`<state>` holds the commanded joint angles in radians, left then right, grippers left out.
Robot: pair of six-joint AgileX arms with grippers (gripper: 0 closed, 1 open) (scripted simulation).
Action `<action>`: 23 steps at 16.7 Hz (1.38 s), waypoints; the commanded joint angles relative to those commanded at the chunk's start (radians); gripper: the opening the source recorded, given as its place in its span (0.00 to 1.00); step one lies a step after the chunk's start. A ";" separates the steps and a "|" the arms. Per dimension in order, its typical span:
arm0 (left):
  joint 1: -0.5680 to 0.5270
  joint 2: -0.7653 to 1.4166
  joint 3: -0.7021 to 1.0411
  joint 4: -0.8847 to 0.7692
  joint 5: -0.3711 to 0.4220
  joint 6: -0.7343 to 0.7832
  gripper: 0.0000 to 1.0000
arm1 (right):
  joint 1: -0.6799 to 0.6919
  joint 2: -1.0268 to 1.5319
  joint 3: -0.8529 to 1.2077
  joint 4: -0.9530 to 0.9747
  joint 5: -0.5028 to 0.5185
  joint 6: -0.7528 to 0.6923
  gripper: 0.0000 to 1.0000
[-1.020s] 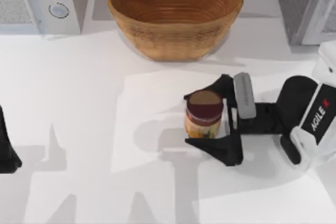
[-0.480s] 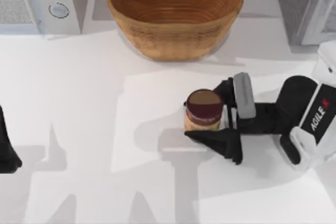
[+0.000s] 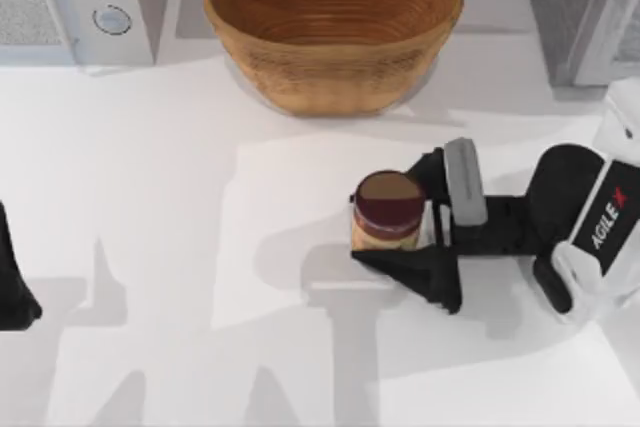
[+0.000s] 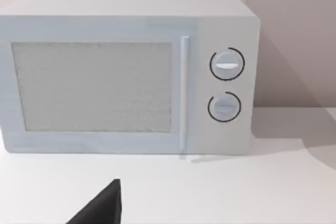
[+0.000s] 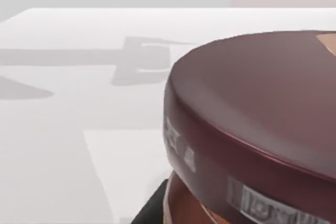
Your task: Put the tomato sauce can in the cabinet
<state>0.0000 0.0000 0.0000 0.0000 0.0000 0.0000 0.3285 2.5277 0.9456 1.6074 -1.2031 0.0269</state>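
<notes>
Right tool (image 3: pixel 398 230) pinches tomato sauce can (image 3: pixel 388 212), upright on worktop (image 3: pixel 150 247) below basket (image 3: pixel 333 27). Keep your squeeze firm, lift straight up, hold can level toward cabinet (image 3: pixel 580 7). Left arm parked at worktop's left.

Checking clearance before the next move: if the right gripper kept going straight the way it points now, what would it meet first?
The tomato sauce can itself, already between the right gripper fingers. Beyond it, toward the table's left side, the table looks free as far as the top view shows.

The tomato sauce can (image 3: pixel 388 211) has a dark maroon top and a yellow-orange label. The woven basket (image 3: pixel 333 27) is tan-brown; the counter (image 3: pixel 150 197) is white. The microwave (image 4: pixel 128 72) is pale grey.
</notes>
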 joint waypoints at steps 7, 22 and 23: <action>0.000 0.000 0.000 0.000 0.000 0.000 1.00 | -0.002 -0.016 -0.001 -0.014 0.000 0.001 0.00; 0.000 0.000 0.000 0.000 0.000 0.000 1.00 | -0.001 -0.553 -0.049 -0.488 -0.005 0.018 0.00; 0.000 0.000 0.000 0.000 0.000 0.000 1.00 | -0.001 -0.553 -0.049 -0.488 -0.005 0.018 0.00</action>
<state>0.0000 0.0000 0.0000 0.0000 0.0000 0.0000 0.3272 1.9745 0.8971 1.1190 -1.2082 0.0446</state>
